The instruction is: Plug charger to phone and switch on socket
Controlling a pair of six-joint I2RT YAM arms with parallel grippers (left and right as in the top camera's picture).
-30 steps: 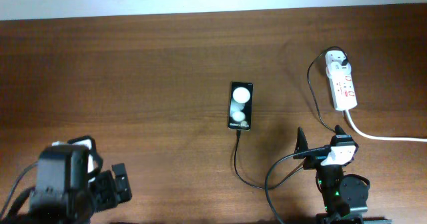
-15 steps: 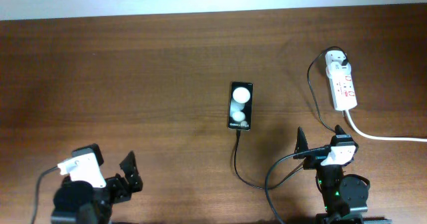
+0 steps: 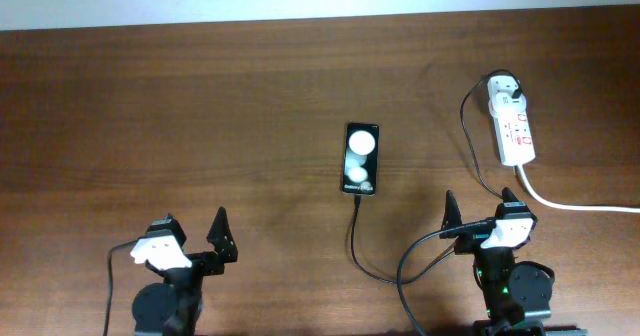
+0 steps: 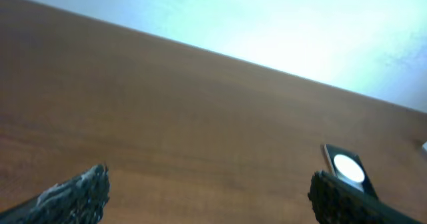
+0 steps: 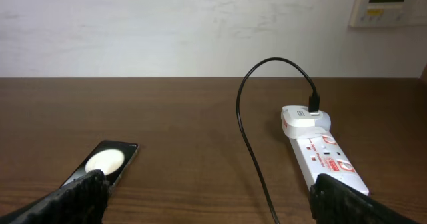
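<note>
Phone (image 3: 361, 159), small, black and shiny with two white round spots, lies flat in the middle of the brown wooden table (image 3: 200, 106).

Nearer than the phone and off to its left, the left gripper (image 3: 195, 236) has its two fingers spread wide. It holds nothing. Nearer than the phone and off to its right, the right gripper (image 3: 480, 211) is spread wide too and holds nothing.

The long thin black charger cable (image 3: 353, 238) lies on the table and runs between that gripper's fingers, but it is not pinched. One end of the cable goes up to the near end of the phone. It looks pushed in, so I think that job is done, though the tip is too small to be sure.

Farther than the phone and to its right lies the long white socket strip (image 3: 515, 131) with red marks. The charger's white plug (image 3: 505, 94) sits in the far end of it. I cannot tell if the switch is on. I think pressing the switch is the job that is left.
</note>
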